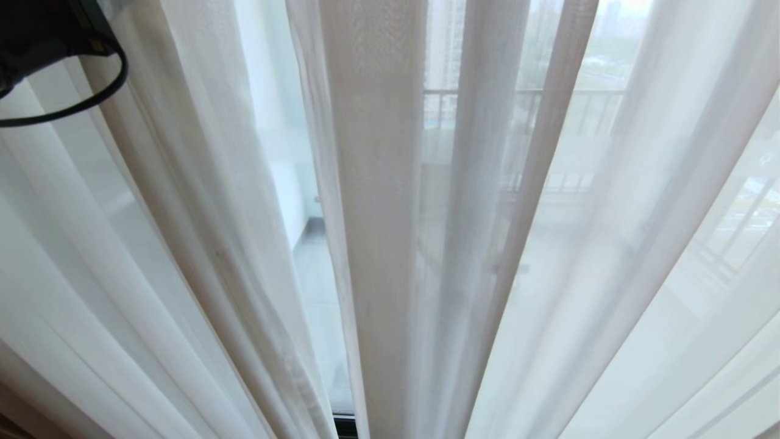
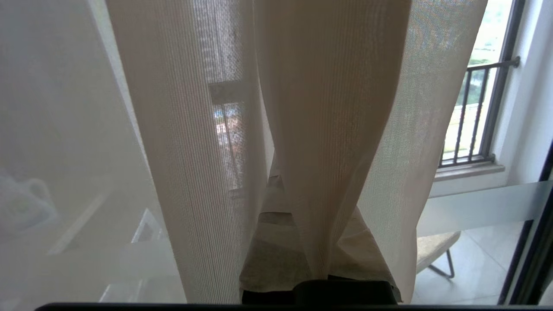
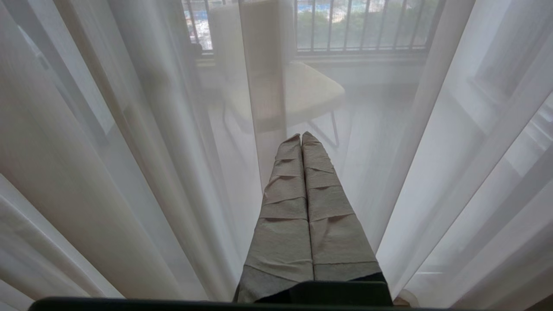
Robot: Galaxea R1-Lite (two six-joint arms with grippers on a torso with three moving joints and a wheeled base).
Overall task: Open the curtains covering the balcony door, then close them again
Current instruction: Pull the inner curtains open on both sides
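I am looking straight into the sheer curtains (image 1: pixel 378 183), which are hanging in long folds across the whole head view. At the far left, up in the top corner, my left arm (image 1: pixel 36 36) is showing only as a dark housing with a cable loop, just beside the leftmost folds.

My left claw (image 2: pixel 276 242) is pressed together, and a fold of the sheer is draping over its wrapped fingers (image 2: pixel 272 259) and hiding the tips. I cannot tell whether any fabric is actually being pinched between them or is merely lying on top.

Between the folds a narrow gap is opening, and through it the balcony door (image 1: pixel 304 183) is showing as clear glass, with its dark bottom track at the lower edge. In the left wrist view the frosted band (image 2: pixel 479 207) is crossing the glass, with a chair (image 2: pixel 432 246) and a barred window (image 2: pixel 471 116) beyond.

My right claw (image 3: pixel 302 172) is also pressed together, holding nothing, pointing at the sheer from the room side.

Risks as I am judging them:
- With the fabric only draped, a sideways sweep may be letting it slide off, so the gap is not widening.
- If fabric is snagging on the finger wrapping, a hard pull could be straining the rail hooks.
- Pushing forward could be driving my fingertips through the cloth into the glass.
- The cable loop may be catching a fold.
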